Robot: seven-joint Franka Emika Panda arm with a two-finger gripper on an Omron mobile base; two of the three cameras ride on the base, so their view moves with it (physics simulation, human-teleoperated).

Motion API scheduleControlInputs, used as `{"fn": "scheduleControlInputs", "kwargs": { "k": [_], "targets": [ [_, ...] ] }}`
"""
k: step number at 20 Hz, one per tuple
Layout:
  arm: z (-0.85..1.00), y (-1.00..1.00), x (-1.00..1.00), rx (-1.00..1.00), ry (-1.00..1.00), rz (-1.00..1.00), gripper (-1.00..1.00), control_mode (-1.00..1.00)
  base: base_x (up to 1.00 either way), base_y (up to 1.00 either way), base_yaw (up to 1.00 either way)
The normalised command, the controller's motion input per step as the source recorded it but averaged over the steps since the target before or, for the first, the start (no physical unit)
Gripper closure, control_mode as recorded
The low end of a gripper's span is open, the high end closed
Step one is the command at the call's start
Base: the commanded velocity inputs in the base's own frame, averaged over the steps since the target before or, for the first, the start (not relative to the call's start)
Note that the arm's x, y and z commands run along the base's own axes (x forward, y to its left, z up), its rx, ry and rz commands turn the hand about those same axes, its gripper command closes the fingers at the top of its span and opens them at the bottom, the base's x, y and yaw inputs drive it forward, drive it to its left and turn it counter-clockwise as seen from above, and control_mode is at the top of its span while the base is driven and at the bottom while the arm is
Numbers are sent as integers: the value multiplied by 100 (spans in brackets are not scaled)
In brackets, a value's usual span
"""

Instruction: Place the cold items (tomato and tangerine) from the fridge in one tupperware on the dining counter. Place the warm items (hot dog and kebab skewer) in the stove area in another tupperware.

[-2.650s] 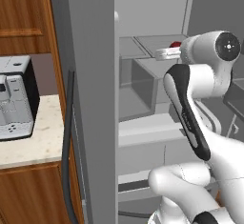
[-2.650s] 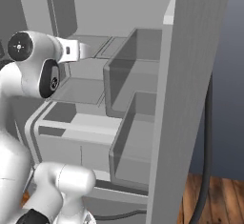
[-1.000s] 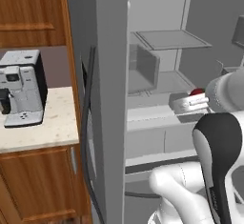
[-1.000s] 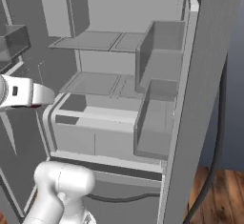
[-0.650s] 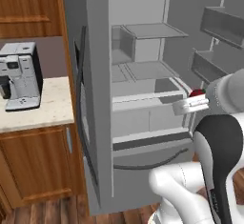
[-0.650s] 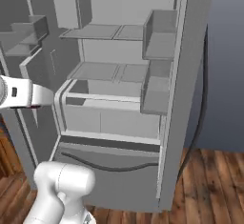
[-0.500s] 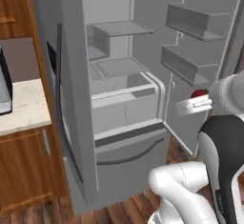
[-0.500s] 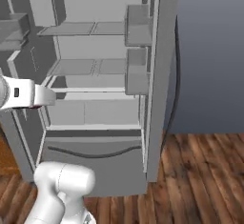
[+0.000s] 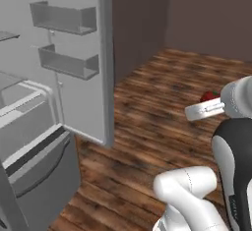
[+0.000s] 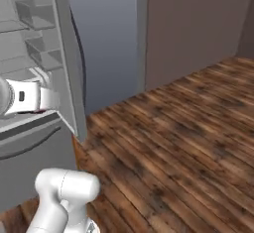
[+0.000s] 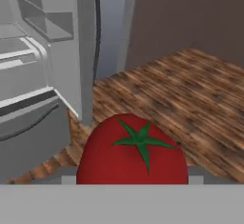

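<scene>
A glossy dark red tomato [image 11: 133,151] with a green star-shaped calyx sits right in front of the hand camera, and my gripper [image 11: 132,179] is shut on it. In the left base view the tomato [image 9: 208,96] shows as a red spot at the tip of the white hand, with the gripper [image 9: 205,103] held over the wooden floor. The grey fridge [image 9: 74,72] stands open at the left, its door bins bare. The fridge [image 10: 34,48] is also at the left of the right base view. The tangerine, both tupperware, the dining counter and the stove area are out of view.
A brown plank floor [image 10: 178,143] spreads ahead and to the right. A dark wall [image 9: 197,14] closes the far side. The open fridge door's edge [image 11: 86,51] stands between the shelves and the floor.
The whole picture has swung to the right as the base turns away from the fridge. The cabinets and coffee machine have left the view. The tomato stays in my gripper.
</scene>
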Motion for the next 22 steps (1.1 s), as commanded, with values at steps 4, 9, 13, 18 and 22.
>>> {"fn": "scheduleControlInputs", "kwargs": {
  "k": [4,9,13,18,22],
  "targets": [
    [0,0,0,0,0,0,100,100,-21,-6,-100],
    [0,0,0,0,0,0,100,100,5,-33,-100],
    [0,0,0,0,0,0,100,100,37,-41,-95],
    [0,0,0,0,0,0,100,100,89,-24,-39],
    [0,0,0,0,0,0,100,100,100,0,-9]
  ]
}}
